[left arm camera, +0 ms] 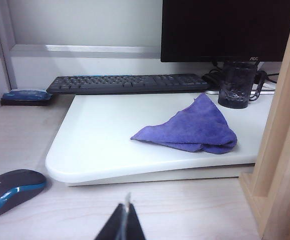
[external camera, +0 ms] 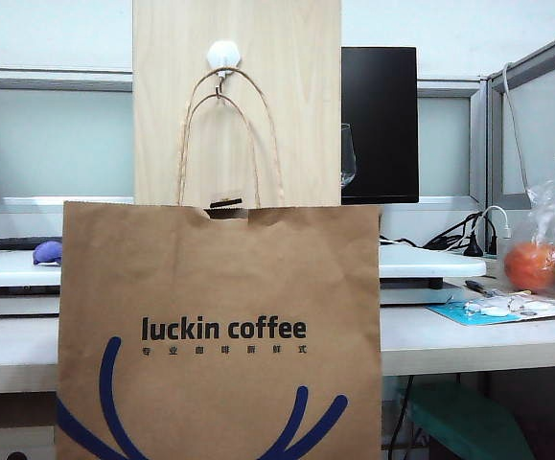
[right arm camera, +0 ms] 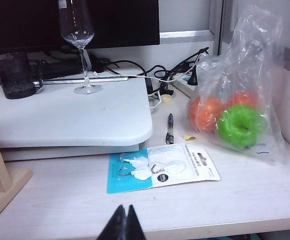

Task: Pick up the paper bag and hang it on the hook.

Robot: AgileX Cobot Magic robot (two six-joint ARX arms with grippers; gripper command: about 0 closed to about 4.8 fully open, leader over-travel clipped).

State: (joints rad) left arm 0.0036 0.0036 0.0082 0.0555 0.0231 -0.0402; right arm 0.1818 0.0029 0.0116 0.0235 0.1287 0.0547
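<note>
paper bag (external camera: pixel 219 331) hangs on hook (external camera: pixel 222 57), away from both grippers' fingers (left arm camera: pixel 120 225) (right arm camera: pixel 119 225)

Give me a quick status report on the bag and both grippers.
Left gripper shut, empty, low over the desk. Right gripper shut, empty, over the desk. Paper bag hangs by its handles on the hook. Nothing in the way.

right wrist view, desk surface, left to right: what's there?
Dark cup → wine glass → pack of hooks → plastic bag of fruit. The right gripper sits shut at the near edge, holding nothing.
</note>
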